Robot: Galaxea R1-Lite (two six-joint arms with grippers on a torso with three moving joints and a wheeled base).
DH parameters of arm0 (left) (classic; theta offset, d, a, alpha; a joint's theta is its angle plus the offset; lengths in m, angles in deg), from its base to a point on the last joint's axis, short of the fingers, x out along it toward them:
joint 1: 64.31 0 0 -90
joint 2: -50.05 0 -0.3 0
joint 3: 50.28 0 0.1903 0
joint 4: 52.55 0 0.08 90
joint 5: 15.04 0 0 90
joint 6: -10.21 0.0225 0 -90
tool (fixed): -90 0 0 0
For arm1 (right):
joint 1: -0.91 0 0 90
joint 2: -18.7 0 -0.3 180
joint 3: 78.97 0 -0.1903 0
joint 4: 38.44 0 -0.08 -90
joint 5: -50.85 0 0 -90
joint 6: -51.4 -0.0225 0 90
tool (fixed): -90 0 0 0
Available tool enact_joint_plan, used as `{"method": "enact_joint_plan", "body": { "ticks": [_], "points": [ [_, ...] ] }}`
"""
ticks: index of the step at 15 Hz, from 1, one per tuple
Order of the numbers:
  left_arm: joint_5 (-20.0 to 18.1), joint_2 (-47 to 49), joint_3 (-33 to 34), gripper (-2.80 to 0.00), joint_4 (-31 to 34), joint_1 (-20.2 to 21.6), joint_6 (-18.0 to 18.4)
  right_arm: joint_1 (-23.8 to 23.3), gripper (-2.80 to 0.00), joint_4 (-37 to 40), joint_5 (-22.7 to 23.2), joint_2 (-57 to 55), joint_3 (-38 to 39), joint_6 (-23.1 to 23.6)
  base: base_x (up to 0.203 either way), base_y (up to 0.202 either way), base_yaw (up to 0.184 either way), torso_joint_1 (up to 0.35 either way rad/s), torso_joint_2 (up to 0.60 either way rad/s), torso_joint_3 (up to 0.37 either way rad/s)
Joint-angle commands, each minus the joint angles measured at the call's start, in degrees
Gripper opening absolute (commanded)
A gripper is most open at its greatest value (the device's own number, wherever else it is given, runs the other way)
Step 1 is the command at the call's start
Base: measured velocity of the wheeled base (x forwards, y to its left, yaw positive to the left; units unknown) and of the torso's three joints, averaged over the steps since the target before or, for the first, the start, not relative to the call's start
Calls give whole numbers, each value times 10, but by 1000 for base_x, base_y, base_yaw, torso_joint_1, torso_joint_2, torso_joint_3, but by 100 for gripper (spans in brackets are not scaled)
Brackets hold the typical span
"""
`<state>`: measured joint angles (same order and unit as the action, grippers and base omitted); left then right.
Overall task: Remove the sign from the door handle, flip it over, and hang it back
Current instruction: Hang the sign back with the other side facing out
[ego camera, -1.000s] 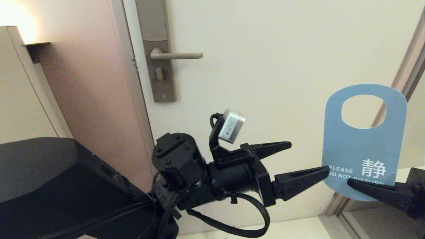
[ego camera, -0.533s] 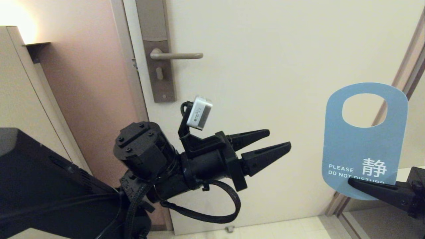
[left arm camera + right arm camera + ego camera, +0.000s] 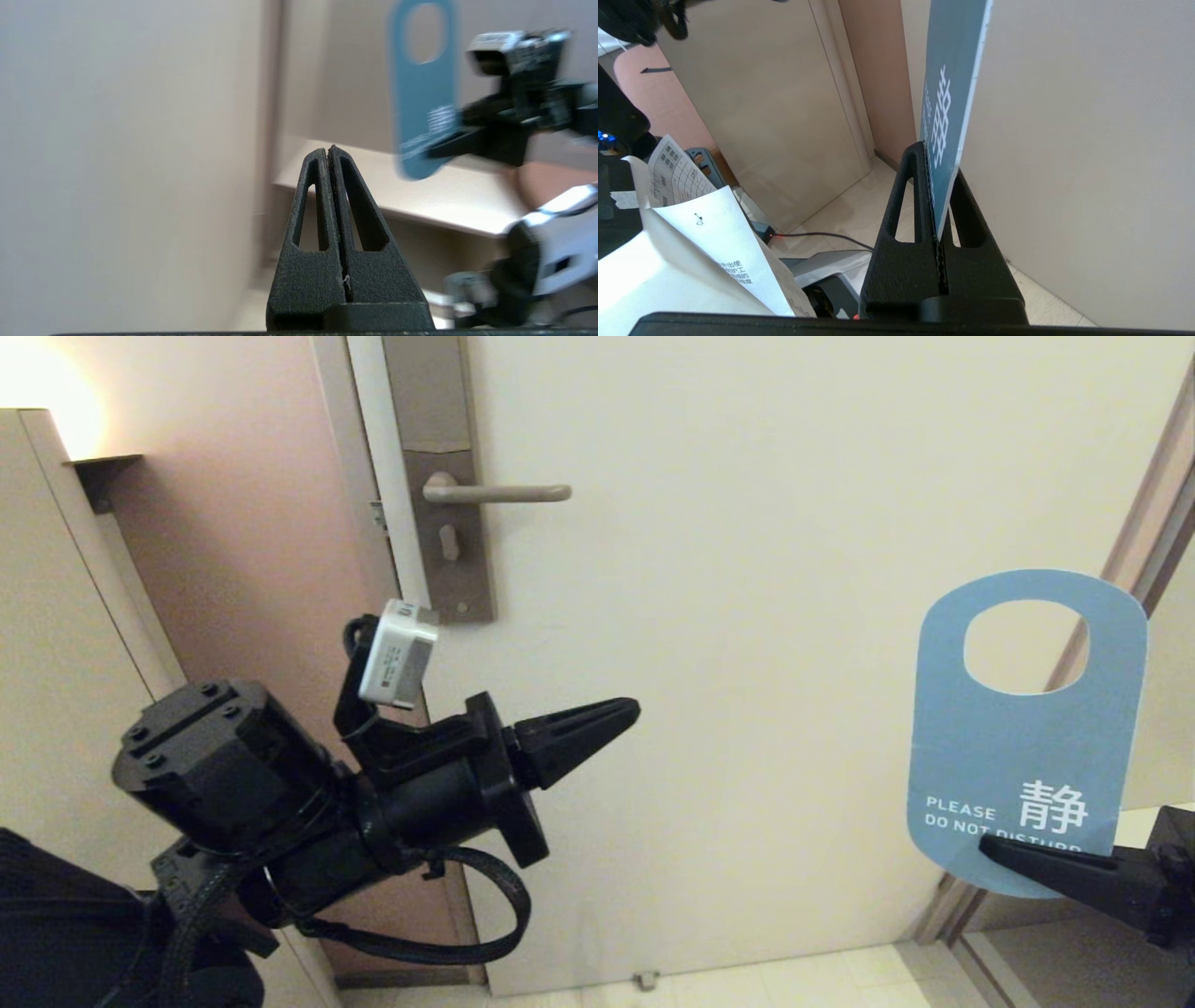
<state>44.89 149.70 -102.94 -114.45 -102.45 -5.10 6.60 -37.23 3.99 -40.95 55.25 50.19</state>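
The sign (image 3: 1027,747) stands upright at the right, blue "PLEASE DO NOT DISTURB" side facing me and its oval hole on top. My right gripper (image 3: 985,845) is shut on its lower edge; the right wrist view shows the card (image 3: 950,93) pinched between the fingers of that gripper (image 3: 936,161). The door handle (image 3: 499,492) is bare, high on the door's left side. My left gripper (image 3: 633,709) is shut and empty, pointing right, well left of the sign and below the handle. Its closed tips (image 3: 328,150) show in the left wrist view, with the sign (image 3: 423,107) far off.
The cream door (image 3: 747,616) fills the middle, with a tall backplate (image 3: 439,420) behind the handle. A beige cabinet (image 3: 56,579) stands at the left and a door frame (image 3: 1153,513) at the right. Papers (image 3: 691,224) and a floor cable (image 3: 822,234) lie below.
My left gripper has pulled back to the left, away from the sign's lower edge, and has gone from wide open to shut. The sign and right gripper have stayed put.
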Motion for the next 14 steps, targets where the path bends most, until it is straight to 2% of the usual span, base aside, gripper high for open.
{"method": "enact_joint_plan", "body": {
  "ticks": [1,4,6,7,8,10,12,14],
  "points": [
    [-1,-42,26,-280,4,30,24,0,-280,-2,2,4,-1,0,0,0,0,0,0,0],
    [14,-109,58,-280,93,91,120,0,-280,-2,-17,11,-2,0,0,0,0,0,0,0],
    [55,-172,77,-280,165,112,162,0,-280,-2,-27,19,1,0,0,0,0,0,0,0],
    [91,-203,92,-280,195,121,180,0,-280,-2,-27,24,4,0,0,0,0,0,0,0],
    [131,-230,114,-280,216,136,196,-1,-280,-2,-28,30,8,0,0,0,0,0,0,0],
    [177,-266,157,-280,237,203,220,-5,-280,-2,-28,42,16,0,0,0,0,0,0,0],
    [195,-308,217,-280,244,263,247,-16,-280,-2,-33,49,26,0,0,0,0,0,0,0],
    [202,-361,279,-280,249,295,257,-18,-280,-2,-36,54,30,0,0,0,0,0,0,0]
  ]
}}
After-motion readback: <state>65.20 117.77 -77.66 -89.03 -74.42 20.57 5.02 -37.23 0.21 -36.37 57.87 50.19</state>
